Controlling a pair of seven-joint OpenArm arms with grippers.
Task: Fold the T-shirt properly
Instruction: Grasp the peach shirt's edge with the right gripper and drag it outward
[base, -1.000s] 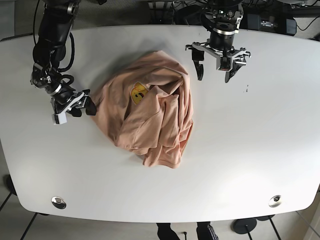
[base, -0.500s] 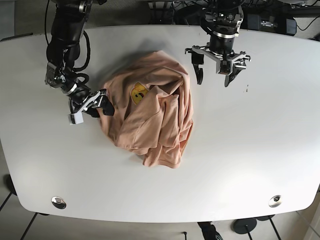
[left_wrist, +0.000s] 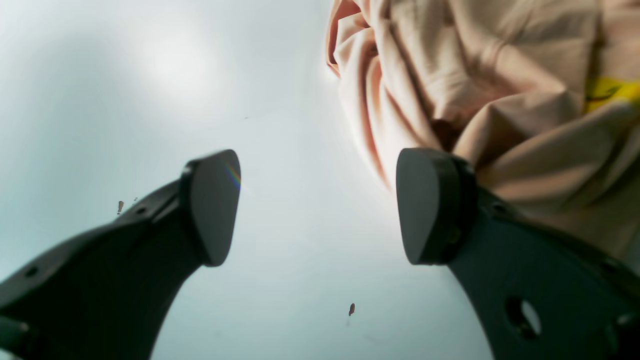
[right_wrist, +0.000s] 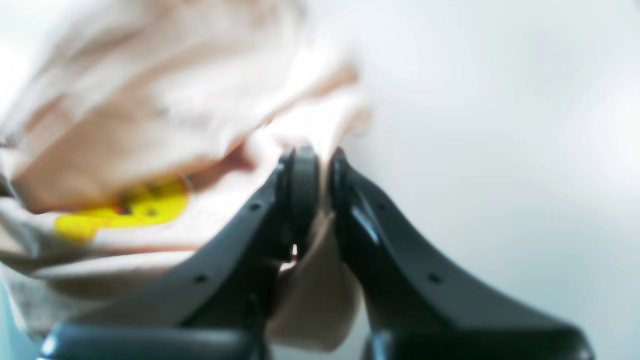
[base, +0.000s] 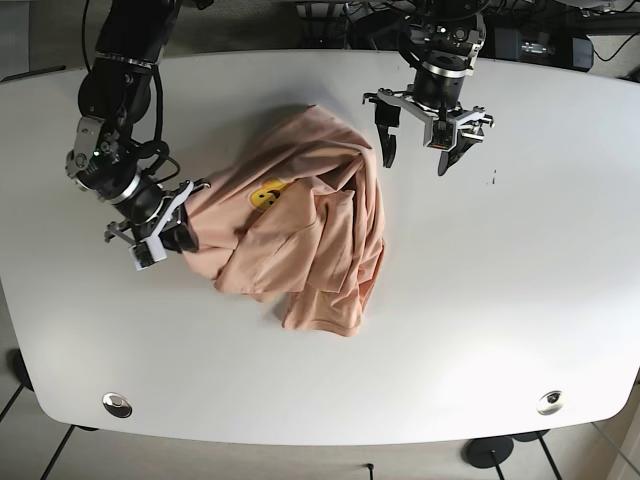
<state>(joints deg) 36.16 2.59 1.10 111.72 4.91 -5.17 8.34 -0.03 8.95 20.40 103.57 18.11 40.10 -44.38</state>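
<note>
One T-shirt (base: 300, 225), two grippers and one table (base: 480, 300) made up the scene. Nearest the front edge of the white table, two round metal fittings (base: 117, 404) sat by the front corners. The peach T-shirt lay crumpled in a single heap around the middle of the surface, reaching toward the left edge, a yellow print (base: 264, 195) showing on its upper folds. At the heap's left side the right gripper (base: 170, 232) was clamped tight on a pinch of the cloth; the right wrist view showed fabric squeezed between the two dark fingers (right_wrist: 305, 185), though that view was blurred. Farther back, near the rear edge, the left gripper (base: 412, 150) hung with its jaws spread wide, holding nothing, just beside the shirt's rear right fold. A small dark speck (base: 493, 178) marked the table to its right. Beyond the rear edge, dark cables and equipment (base: 540, 40) showed against the floor.
</note>
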